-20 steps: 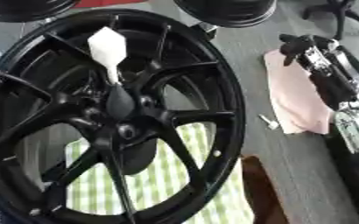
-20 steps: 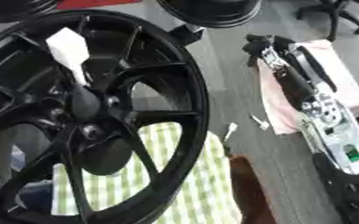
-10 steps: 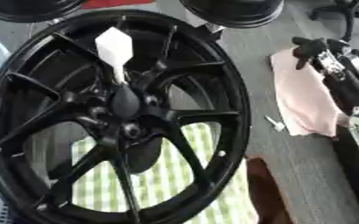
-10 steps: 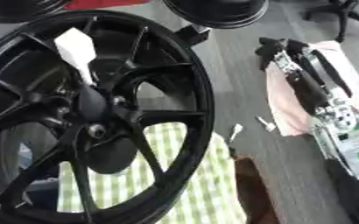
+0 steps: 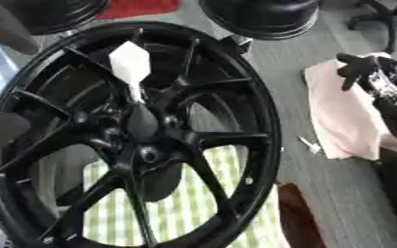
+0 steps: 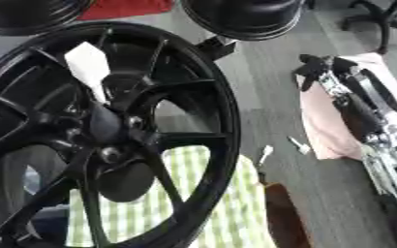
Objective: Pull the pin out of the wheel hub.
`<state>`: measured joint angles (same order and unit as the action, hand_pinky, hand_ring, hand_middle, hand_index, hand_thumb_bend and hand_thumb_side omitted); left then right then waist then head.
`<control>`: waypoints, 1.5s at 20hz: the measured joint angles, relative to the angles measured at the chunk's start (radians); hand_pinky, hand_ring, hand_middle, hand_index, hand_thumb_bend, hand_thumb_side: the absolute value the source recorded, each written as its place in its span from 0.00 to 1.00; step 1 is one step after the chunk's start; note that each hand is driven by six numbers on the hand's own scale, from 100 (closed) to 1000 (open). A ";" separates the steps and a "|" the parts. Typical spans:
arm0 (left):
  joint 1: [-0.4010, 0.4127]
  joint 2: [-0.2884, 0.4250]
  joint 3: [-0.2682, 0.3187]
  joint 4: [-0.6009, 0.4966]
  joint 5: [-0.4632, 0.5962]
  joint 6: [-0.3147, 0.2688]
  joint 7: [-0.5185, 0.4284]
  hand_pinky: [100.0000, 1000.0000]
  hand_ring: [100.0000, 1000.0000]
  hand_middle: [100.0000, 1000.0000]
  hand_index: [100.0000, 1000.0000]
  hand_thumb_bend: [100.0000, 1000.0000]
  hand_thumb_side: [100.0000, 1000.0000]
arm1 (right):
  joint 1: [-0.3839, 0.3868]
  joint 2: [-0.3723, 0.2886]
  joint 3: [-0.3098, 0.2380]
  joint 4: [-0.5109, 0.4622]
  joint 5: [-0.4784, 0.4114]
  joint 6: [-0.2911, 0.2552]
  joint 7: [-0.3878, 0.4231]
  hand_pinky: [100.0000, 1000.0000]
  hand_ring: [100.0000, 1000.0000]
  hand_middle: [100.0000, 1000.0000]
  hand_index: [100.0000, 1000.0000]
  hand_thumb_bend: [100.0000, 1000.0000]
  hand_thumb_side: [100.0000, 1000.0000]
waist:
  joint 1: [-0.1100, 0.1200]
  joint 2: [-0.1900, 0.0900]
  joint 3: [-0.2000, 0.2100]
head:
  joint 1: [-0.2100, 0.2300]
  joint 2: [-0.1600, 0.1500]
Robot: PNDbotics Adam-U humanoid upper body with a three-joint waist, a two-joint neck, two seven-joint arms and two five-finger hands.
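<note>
A big black spoked wheel (image 5: 236,140) lies tilted over a green checked cloth (image 5: 185,208). From its hub (image 5: 141,123) a white pin (image 5: 130,65) with a cube-shaped head sticks up; nothing touches it. My right hand (image 5: 358,70) rests far to the right on a pink cloth (image 5: 337,126), dark fingers relaxed and spread, holding nothing. A dark blurred shape (image 5: 3,128) lies over the wheel's rim at the left edge of the left eye view; it could be my left hand, but I cannot make it out.
Two more black wheels (image 5: 266,17) stand behind, with something red (image 5: 138,7) between them. Small white bits (image 6: 297,144) lie on the grey floor beside the pink cloth. A brown object (image 6: 286,218) lies at the wheel's lower right. An office chair base (image 5: 392,14) shows at top right.
The whole picture has shifted, so the camera moved. The pin stays in the hub and my right arm stays on the pink cloth. The dark shape at the left edge is new.
</note>
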<state>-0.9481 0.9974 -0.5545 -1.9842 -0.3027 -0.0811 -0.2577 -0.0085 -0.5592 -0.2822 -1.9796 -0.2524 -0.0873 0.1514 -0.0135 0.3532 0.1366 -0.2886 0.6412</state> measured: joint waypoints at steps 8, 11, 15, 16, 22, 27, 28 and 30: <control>-0.101 -0.072 -0.089 0.084 -0.010 0.041 -0.129 0.79 0.72 0.68 0.78 0.24 0.59 | -0.013 -0.009 0.006 0.000 0.000 -0.006 0.011 0.91 0.95 0.35 0.58 0.00 0.65 | -0.002 0.011 -0.020 | 0.005 -0.024; -0.140 -0.109 -0.088 0.111 0.002 0.053 -0.179 0.79 0.71 0.67 0.78 0.24 0.56 | -0.019 -0.013 0.011 0.000 -0.001 -0.011 0.016 0.91 0.95 0.35 0.58 0.00 0.65 | -0.002 0.017 -0.029 | 0.007 -0.029; -0.177 -0.149 -0.055 0.139 0.004 0.094 -0.242 0.79 0.71 0.67 0.78 0.25 0.56 | -0.021 -0.015 0.012 0.000 -0.001 -0.014 0.020 0.91 0.96 0.35 0.58 0.00 0.66 | -0.004 0.029 -0.033 | 0.009 -0.029; -0.182 -0.156 -0.048 0.142 0.005 0.105 -0.257 0.79 0.71 0.67 0.78 0.25 0.56 | -0.022 -0.015 0.012 0.000 -0.001 -0.013 0.021 0.91 0.96 0.35 0.58 0.00 0.66 | -0.002 0.033 -0.034 | 0.010 -0.029; -0.211 -0.194 -0.004 0.155 0.006 0.170 -0.356 0.80 0.70 0.67 0.79 0.28 0.60 | -0.036 -0.015 0.018 0.000 0.005 -0.010 0.029 0.91 0.96 0.35 0.58 0.00 0.66 | 0.002 0.059 -0.048 | 0.016 -0.038; -0.224 -0.218 0.048 0.195 -0.001 0.246 -0.434 0.84 0.73 0.70 0.82 0.30 0.65 | -0.036 -0.013 0.018 0.000 0.019 -0.008 0.032 0.91 0.96 0.35 0.58 0.00 0.67 | 0.002 0.073 -0.049 | 0.023 -0.040; -0.226 -0.223 0.055 0.204 -0.001 0.261 -0.446 0.85 0.73 0.71 0.83 0.31 0.65 | -0.036 -0.011 0.018 0.000 0.022 -0.007 0.032 0.91 0.96 0.35 0.58 0.00 0.67 | 0.002 0.074 -0.047 | 0.023 -0.040; -0.235 -0.227 0.062 0.217 -0.002 0.294 -0.456 0.85 0.74 0.71 0.83 0.33 0.65 | -0.036 -0.008 0.019 0.000 0.026 -0.002 0.032 0.91 0.96 0.35 0.58 0.00 0.67 | 0.003 0.074 -0.043 | 0.023 -0.039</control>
<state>-1.1827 0.7700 -0.4928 -1.7671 -0.3044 0.2129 -0.7140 -0.0443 -0.5668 -0.2634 -1.9796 -0.2269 -0.0898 0.1838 -0.0106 0.4271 0.0933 -0.2657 0.6022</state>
